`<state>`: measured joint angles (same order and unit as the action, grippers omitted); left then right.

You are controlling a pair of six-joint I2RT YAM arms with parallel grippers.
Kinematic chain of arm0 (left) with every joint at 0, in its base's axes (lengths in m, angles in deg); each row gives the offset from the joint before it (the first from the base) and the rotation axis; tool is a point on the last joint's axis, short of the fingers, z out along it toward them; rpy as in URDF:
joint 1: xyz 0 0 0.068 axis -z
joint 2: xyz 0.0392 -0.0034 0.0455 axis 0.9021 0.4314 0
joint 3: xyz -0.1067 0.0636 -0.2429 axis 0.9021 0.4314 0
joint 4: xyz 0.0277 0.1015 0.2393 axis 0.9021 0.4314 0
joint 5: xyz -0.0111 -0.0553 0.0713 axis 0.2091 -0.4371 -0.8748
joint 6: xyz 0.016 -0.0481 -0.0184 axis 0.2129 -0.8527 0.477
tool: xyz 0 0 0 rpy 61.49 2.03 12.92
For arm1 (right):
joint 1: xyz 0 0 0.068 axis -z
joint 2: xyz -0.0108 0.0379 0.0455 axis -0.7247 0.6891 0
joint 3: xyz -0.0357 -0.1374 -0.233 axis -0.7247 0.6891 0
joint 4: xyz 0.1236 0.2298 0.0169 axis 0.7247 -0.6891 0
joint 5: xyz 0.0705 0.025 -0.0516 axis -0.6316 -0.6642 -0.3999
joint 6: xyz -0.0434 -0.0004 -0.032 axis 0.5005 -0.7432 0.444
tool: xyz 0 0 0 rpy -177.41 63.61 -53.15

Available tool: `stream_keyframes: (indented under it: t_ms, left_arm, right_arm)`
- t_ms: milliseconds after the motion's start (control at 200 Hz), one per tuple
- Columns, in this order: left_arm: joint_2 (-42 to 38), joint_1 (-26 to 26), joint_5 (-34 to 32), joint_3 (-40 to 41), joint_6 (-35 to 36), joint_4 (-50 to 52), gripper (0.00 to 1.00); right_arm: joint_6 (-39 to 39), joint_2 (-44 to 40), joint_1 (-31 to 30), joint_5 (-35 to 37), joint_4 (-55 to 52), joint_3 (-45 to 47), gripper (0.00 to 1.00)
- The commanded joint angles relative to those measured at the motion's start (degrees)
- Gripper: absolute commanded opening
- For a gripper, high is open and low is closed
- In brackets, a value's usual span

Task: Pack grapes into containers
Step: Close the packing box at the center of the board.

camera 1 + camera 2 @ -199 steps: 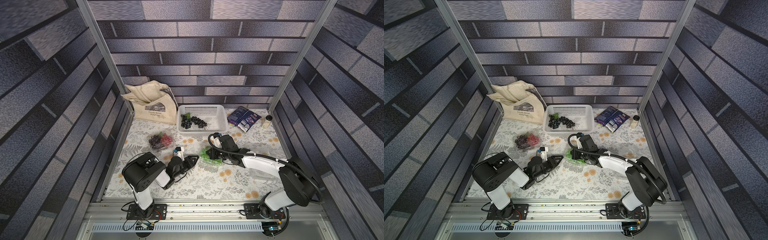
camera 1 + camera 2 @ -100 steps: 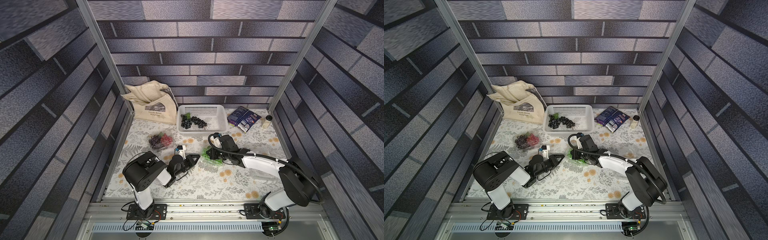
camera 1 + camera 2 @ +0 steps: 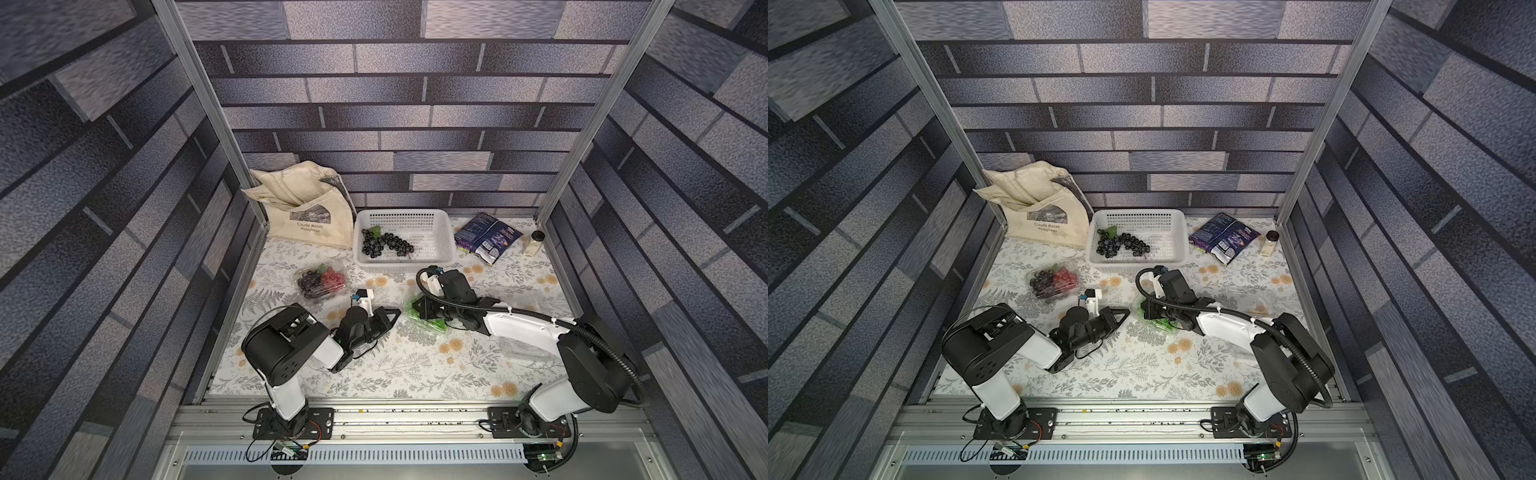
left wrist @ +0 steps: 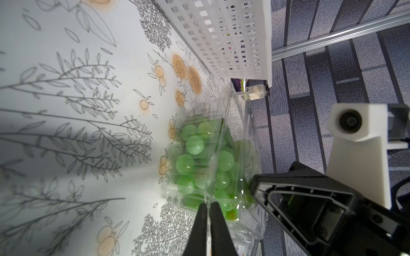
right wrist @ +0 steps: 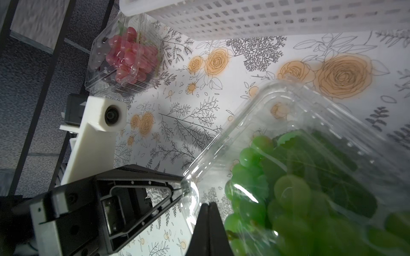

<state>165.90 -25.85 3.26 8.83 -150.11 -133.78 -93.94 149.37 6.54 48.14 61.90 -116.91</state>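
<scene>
While both black robot grippers meet near the middle of the white floral tablecloth (image 3: 415,365), a clear plastic clamshell box (image 3: 433,325) of bright green grapes (image 4: 192,155) lies between them, just below centre in both top views. The left gripper (image 3: 394,312) reaches in from the lower left. Its two fingers (image 4: 200,219) are pinched together on the thin edge of the box's lid at one corner. The right gripper (image 5: 208,204) reaches in from the lower right with its fingers pressed tight together and nothing between them, its tip against the lid. The lid slants over the green grapes rather than lying flat.

Left of centre, well apart, a second clear clamshell box (image 3: 320,283) holds red and dark purple grapes. Above centre, a white perforated plastic basket (image 3: 403,214) holds a bunch of dark grapes (image 3: 384,246). A cream cloth tote bag (image 3: 309,210) slumps at the upper left of the table. A dark blue snack packet (image 3: 486,237) and a small dark-capped bottle (image 3: 534,243) lie at the upper right.
</scene>
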Motion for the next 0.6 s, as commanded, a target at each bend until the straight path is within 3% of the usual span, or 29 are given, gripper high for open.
stream_keyframes:
  t_ms: [0, 85, 185, 286, 366, 436, 596]
  left_arm:
    - [-2.4, 0.2, 0.4, 0.1, 1.7, 6.6, 0.16]
    - [-6.8, 0.1, 0.0, -0.8, 3.7, 12.6, 0.34]
    - [-15.1, 0.8, -2.5, -4.1, 9.3, 27.5, 0.48]
    - [-23.7, 1.4, -6.5, -9.1, 16.2, 45.4, 0.59]
    - [-28.4, 0.9, -7.8, -13.1, 20.6, 57.3, 0.66]
    - [-31.3, 0.0, -8.6, -16.1, 23.3, 65.9, 0.70]
    - [-37.0, -2.8, -8.0, -17.7, 25.2, 74.4, 0.81]
  right_arm:
    - [0.5, -0.6, -0.5, 1.5, -2.4, 0.5, 0.00]
    - [1.6, -2.8, -0.5, 2.8, -4.7, -0.4, 0.00]
    - [3.3, -6.4, -0.3, 4.7, -8.3, -1.8, 0.03]
    - [4.7, -11.0, 0.5, 5.2, -12.4, -2.6, 0.19]
    - [4.4, -15.2, 2.7, 4.5, -15.2, -1.9, 0.48]
    - [4.3, -18.2, 5.6, 3.0, -18.0, -0.9, 0.67]
    - [3.9, -22.3, 11.2, 0.7, -21.3, 2.7, 0.80]
